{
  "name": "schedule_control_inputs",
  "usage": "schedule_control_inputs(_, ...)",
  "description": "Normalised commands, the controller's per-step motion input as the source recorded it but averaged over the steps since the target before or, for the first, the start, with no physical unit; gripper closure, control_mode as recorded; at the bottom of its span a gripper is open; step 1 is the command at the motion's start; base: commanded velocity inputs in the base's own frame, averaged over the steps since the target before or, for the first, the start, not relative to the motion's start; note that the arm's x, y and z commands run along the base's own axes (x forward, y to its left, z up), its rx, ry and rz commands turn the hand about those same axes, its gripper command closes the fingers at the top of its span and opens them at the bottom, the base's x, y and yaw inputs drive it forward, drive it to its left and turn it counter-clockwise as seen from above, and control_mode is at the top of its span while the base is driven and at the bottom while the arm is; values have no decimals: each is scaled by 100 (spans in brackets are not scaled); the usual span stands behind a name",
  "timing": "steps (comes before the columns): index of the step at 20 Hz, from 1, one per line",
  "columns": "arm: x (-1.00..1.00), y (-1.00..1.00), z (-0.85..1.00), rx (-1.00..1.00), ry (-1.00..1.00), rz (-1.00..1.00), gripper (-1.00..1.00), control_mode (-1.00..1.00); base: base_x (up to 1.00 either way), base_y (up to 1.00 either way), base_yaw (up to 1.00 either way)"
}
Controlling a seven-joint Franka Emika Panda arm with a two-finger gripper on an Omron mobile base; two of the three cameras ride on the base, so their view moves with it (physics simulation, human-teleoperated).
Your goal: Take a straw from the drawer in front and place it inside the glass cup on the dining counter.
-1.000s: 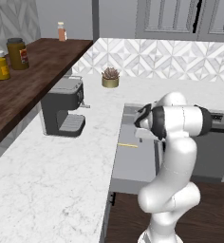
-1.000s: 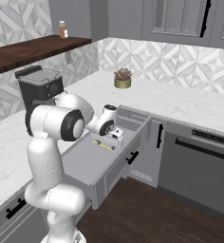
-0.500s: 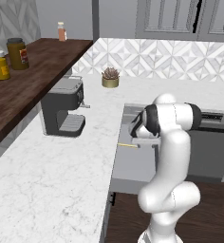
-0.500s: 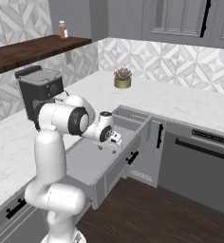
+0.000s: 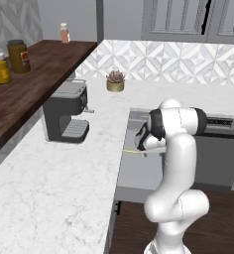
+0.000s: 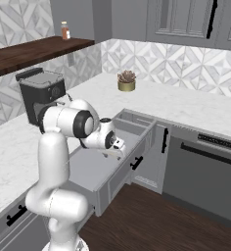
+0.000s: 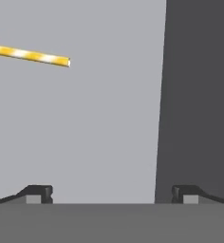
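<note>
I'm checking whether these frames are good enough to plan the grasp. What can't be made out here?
- Thin yellow straw: hand view, cut off by the left edge; left base view, only a sliver beside the arm.
- Claw: hand view shows open tips; in the right base view it is too small to judge.
- Wide grey drawer: the arm hides part of its floor in both base views.

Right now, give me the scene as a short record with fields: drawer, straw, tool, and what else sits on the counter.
drawer: open, plain grey inside
straw: yellow, lying flat on the drawer floor, not held
tool: open, inside the drawer above its floor, straw off to one side, not between the fingertips
counter items: dark coffee machine, small potted plant near the tiled wall
shelf: wooden, with jars
</note>
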Motion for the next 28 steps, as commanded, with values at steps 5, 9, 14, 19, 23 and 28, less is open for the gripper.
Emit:
schedule_control_inputs(5,2,-43,-25,-5,0,0,-100,-100,0,0,0)
schedule_control_inputs(9,-1,-91,-8,-1,0,0,-100,-100,0,0,0)
schedule_control_inputs(14,-23,-100,0,0,-1,0,-100,-100,0,0,0)
schedule_control_inputs(19,-30,-99,5,0,-3,0,-100,-100,0,0,0)
schedule_control_inputs(23,-8,8,32,3,-6,18,-100,-100,0,0,0)
schedule_control_inputs(28,1,83,48,0,-1,28,-100,-100,0,0,0)
